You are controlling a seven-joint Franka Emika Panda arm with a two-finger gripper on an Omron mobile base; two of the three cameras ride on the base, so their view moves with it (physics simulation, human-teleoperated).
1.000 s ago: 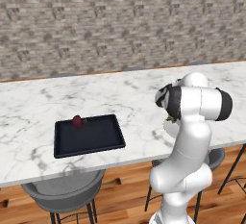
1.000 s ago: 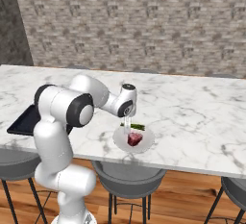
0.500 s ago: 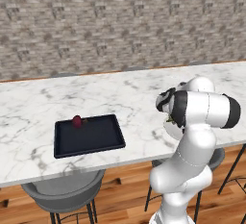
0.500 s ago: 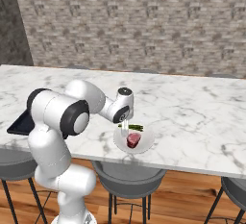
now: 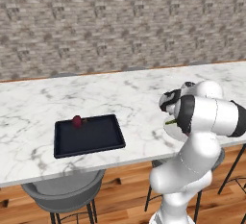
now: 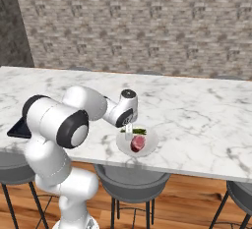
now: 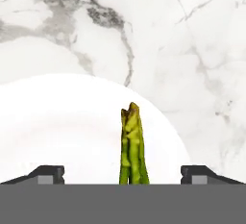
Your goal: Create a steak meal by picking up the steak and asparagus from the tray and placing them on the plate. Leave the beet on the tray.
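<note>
Marble counter (image 6: 197, 120) ran below a brick wall (image 6: 147, 21). Fingers (image 7: 48, 174) stood wide apart, the asparagus (image 7: 132, 146) lying loose between them on the plate (image 7: 57, 127). Gripper (image 6: 129, 133) hovered just above it, steak (image 6: 137, 144) beside. Well apart, the beet (image 5: 77, 121) sat on the tray (image 5: 91, 139).
</note>
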